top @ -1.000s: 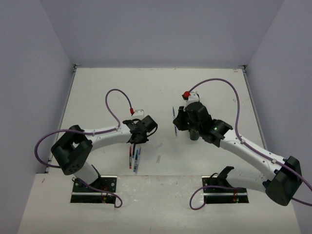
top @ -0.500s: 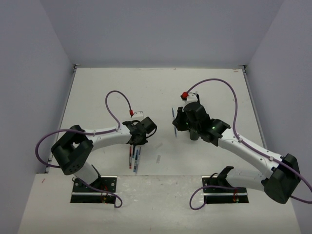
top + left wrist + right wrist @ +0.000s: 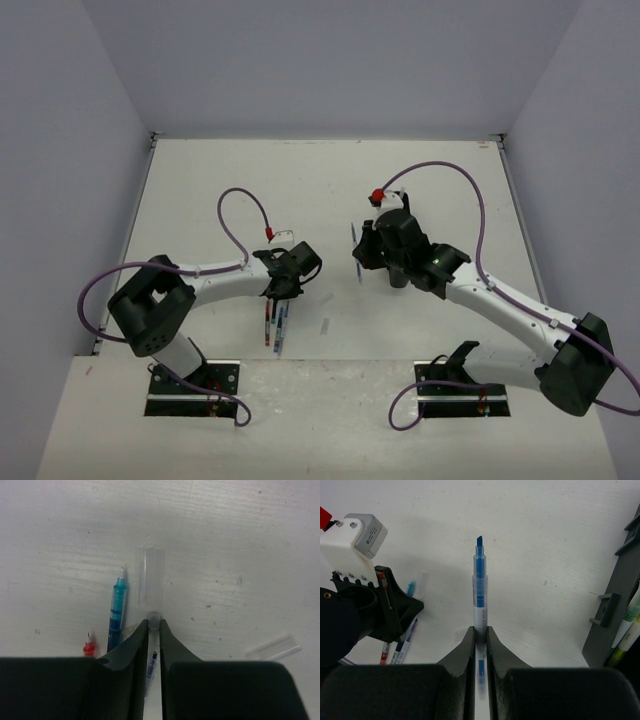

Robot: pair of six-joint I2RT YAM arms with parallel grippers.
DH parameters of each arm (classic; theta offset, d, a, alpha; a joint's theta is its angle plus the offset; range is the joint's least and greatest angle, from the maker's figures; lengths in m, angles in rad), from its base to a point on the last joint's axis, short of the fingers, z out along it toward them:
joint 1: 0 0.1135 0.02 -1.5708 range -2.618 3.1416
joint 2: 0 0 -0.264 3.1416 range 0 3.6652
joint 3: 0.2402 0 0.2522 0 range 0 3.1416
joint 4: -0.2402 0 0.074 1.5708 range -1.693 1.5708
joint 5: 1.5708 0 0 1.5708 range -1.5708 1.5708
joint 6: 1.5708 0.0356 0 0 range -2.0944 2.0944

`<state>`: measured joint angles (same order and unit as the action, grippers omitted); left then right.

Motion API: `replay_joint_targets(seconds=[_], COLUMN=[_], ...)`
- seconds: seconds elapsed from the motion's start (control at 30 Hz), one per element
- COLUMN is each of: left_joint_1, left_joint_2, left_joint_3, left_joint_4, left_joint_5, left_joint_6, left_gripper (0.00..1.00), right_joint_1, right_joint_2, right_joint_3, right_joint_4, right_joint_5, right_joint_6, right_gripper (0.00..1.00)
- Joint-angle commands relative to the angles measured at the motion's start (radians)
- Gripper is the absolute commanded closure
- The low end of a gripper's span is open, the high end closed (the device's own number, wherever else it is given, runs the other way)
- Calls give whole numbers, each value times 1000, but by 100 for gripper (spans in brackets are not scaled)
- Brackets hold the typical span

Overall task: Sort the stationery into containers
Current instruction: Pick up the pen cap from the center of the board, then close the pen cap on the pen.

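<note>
My left gripper point(image 3: 154, 625) point(image 3: 284, 281) is low over the table, shut on a small clear pen cap point(image 3: 154, 617) pinched at its fingertips. A clear tube point(image 3: 151, 577) lies just ahead of it. Beside it lie a teal pen point(image 3: 117, 615) and a red pen point(image 3: 89, 648); a blue pen point(image 3: 150, 667) shows between the jaws. My right gripper point(image 3: 480, 630) point(image 3: 358, 255) is shut on a blue marker point(image 3: 480, 585) point(image 3: 355, 238), held above the table and pointing forward. The black container point(image 3: 612, 605) with yellow-green markers point(image 3: 627, 630) stands to its right.
Several pens point(image 3: 275, 325) lie on the table just behind the left gripper. A loose clear cap point(image 3: 274, 647) point(image 3: 325, 327) lies to its right. White walls enclose the table's far and side edges.
The right arm has drifted slightly back and left with the blue marker. The left gripper has moved down slightly, its jaws a touch narrower.
</note>
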<state>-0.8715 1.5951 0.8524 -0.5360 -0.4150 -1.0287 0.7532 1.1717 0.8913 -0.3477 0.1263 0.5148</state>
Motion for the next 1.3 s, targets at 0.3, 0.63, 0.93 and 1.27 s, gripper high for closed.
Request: replay_joint_targets(seconds=[0.3,0.63,0.93,1.27], left_joint_1=[-4,9,9,9], left_joint_2=[-68,-303,-583,-662], left_joint_3=[51,157,-82,-163], left_joint_4=[53,347,910,1015], left_joint_5=[16,-116,114,269], left_joint_6=[44,366,426,388], left_gripper=[100,100,100,100], right_joint_1=[-2,-2,4,24], right_joint_2=[-63,-275,-271,-245], right_joint_3=[11,-202,-271,-213], right_joint_4=[-6,333,558,541], right_joint_5=[-22,-377,-627,-555], right_joint_6=[4,-1,23,25], right_gripper=[100,100,100,100])
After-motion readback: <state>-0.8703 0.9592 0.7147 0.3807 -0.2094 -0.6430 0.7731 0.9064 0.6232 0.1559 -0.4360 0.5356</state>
